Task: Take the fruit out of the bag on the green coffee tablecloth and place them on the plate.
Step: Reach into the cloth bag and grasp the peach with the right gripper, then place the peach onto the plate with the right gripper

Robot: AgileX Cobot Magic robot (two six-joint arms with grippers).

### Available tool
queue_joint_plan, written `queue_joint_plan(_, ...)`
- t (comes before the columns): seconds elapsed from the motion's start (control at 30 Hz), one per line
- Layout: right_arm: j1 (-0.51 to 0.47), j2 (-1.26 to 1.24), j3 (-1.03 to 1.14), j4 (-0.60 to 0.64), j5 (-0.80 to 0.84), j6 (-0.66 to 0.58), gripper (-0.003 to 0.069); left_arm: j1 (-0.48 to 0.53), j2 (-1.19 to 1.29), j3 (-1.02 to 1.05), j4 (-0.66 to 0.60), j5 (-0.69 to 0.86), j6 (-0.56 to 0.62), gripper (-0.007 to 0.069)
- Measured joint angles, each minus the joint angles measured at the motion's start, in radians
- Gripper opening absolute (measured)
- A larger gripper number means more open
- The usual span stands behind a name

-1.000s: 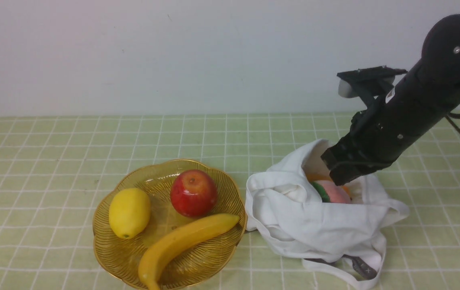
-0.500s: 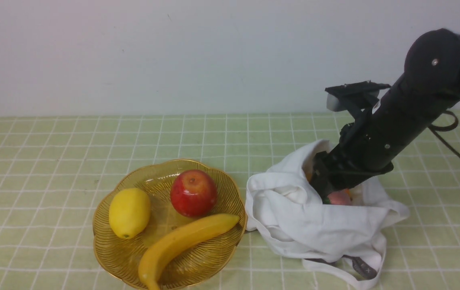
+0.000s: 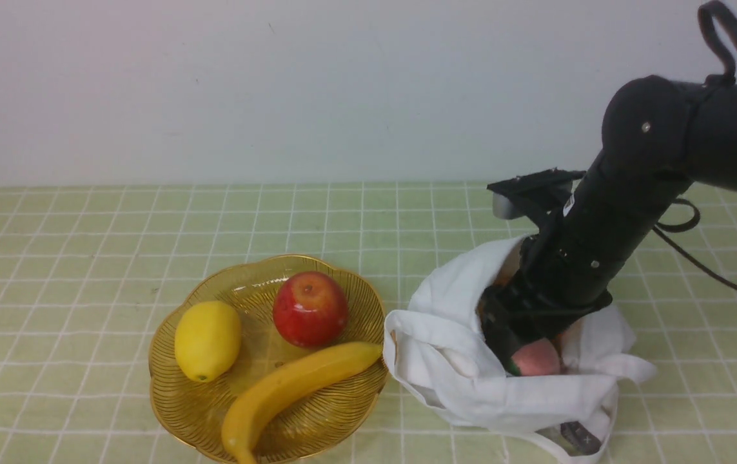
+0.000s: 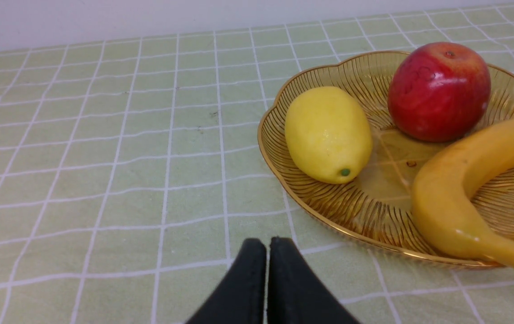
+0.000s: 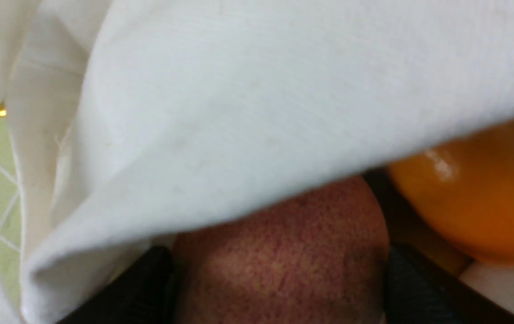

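The white bag [image 3: 458,380] lies slumped on the green coffee tablecloth [image 3: 84,245], right of the amber plate [image 3: 171,412]. My right gripper [image 3: 523,351] reaches down into the bag's mouth. In the right wrist view its black fingers [image 5: 403,274] stand on both sides of the pink speckled peach [image 5: 283,252], but the right gripper [image 5: 279,274] is still open. The smooth orange fruit [image 5: 477,193] lies beside the peach under a fold of the bag [image 5: 261,90]. The peach [image 3: 536,357] peeks out below the arm. My left gripper [image 4: 266,243] is shut and empty, low over the cloth near the plate [image 4: 274,148].
On the plate lie a yellow lemon [image 3: 207,340], a glossy red apple [image 3: 310,308] and a banana [image 3: 291,386]. The bag's strap and grey tag [image 3: 581,438] trail toward the front edge. A pale wall stands behind the table.
My right arm has dropped down and to the left, deep into the bag. Its jaws opened and now stand on either side of the peach. The bag has been pushed and reshaped.
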Motion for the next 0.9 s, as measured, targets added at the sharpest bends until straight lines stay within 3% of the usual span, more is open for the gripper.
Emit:
queue_joint_plan(0.37,0.002,-0.124,0.001,-0.088,-0.015,0.068,0.0519,0.000,0.000,0.000,0.000,0.000,0.000,-0.0008)
queue_joint_plan(0.67,0.002,-0.253,0.001,-0.255,-0.060,0.145,0.0519,0.000,0.000,0.000,0.000,0.000,0.000,-0.0008)
queue_joint_plan(0.9,0.070,-0.333,-0.048,-0.122,-0.097,0.141,0.0519,0.000,0.000,0.000,0.000,0.000,0.000,-0.0008)
